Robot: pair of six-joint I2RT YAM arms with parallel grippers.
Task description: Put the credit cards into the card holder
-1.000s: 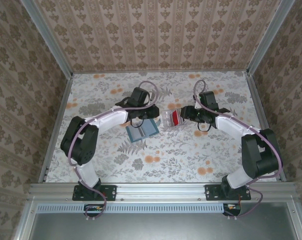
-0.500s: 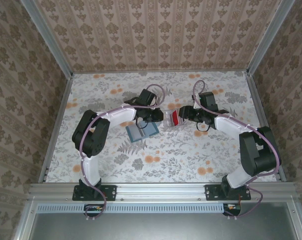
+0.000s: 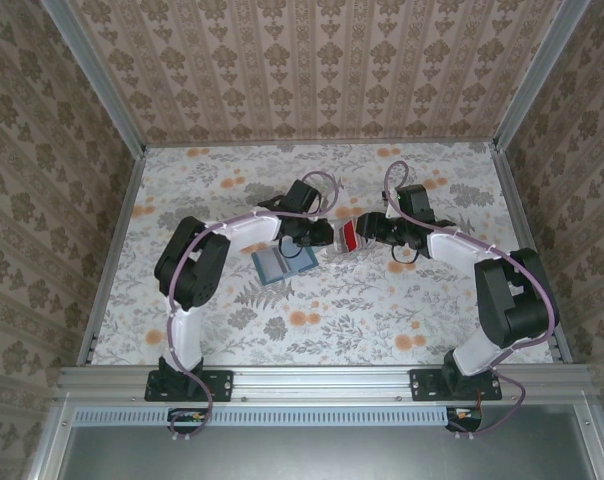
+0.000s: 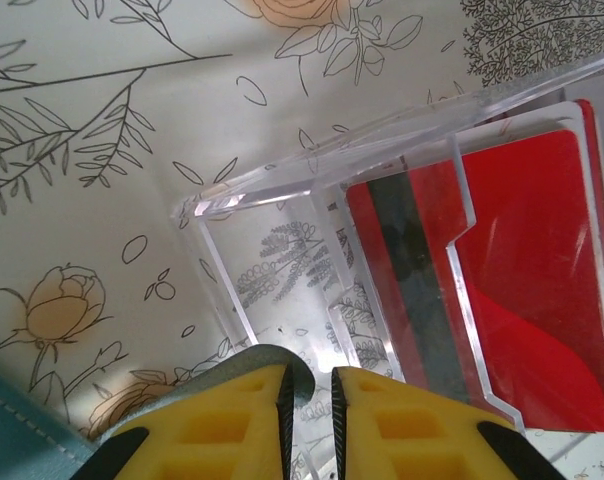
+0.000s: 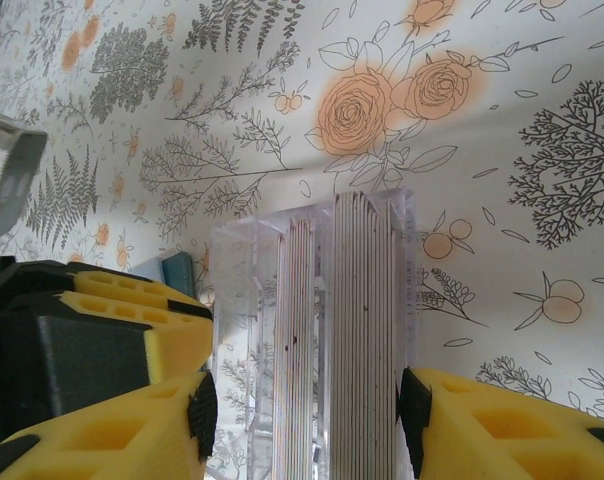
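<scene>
The teal card holder [image 3: 282,263] lies open on the table; a corner of it shows in the left wrist view [image 4: 7,425]. Just right of it, my right gripper [image 3: 365,232] is shut on a clear plastic tray [image 3: 335,246], its pads pressed on both side walls [image 5: 308,418]. The tray holds several credit cards on edge [image 5: 362,330]; the front one is the red card [image 4: 542,300]. My left gripper [image 4: 312,400] hovers at the tray's open end [image 4: 282,180], jaws a narrow gap apart and gripping nothing. A thin grey strip [image 4: 252,362] curls over its left fingertip.
The flowered table cloth [image 3: 312,320] stretches out towards the near edge. Patterned walls and metal posts [image 3: 117,120] close in the table at the left, right and back. The left gripper's yellow fingers [image 5: 132,310] sit close to the tray's left wall.
My left arm has swung to the right, taking its gripper from above the card holder to the tray's open end. The right gripper and the tray have hardly moved.
</scene>
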